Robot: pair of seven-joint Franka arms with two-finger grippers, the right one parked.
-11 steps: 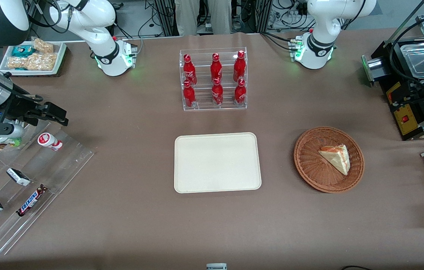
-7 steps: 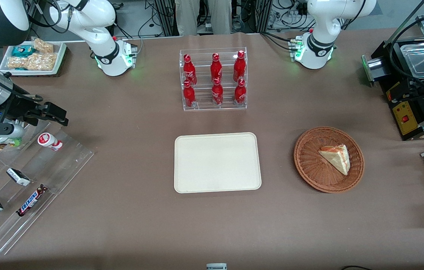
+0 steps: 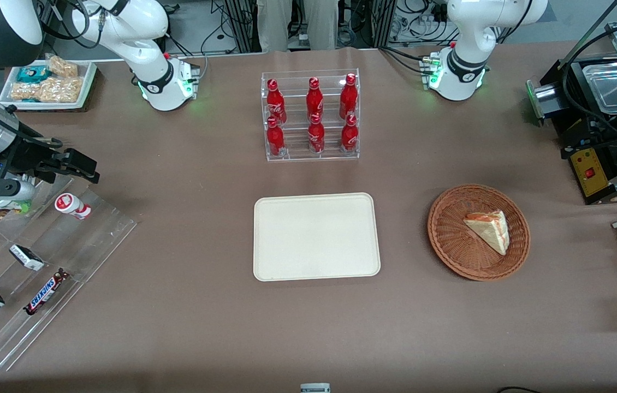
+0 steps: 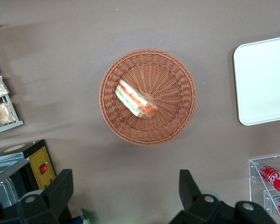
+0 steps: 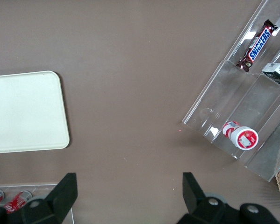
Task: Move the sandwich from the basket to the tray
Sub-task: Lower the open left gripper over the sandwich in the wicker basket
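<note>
Below the spread fingers (image 4: pixel 60 189) of the gripper (image 4: pixel 125 191), well apart: sandwich (image 4: pixel 136 99) lying in the basket (image 4: pixel 177 116). Likely light, soft, slippery-wrapped; best pinched gently across the bread faces.

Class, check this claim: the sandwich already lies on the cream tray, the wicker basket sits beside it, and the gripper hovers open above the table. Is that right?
Not quite. The sandwich lies in the wicker basket, not on the cream tray, which holds nothing; the front view shows this. The rest stands: the basket sits beside the tray, and the left wrist view shows the gripper open above the table.
</note>
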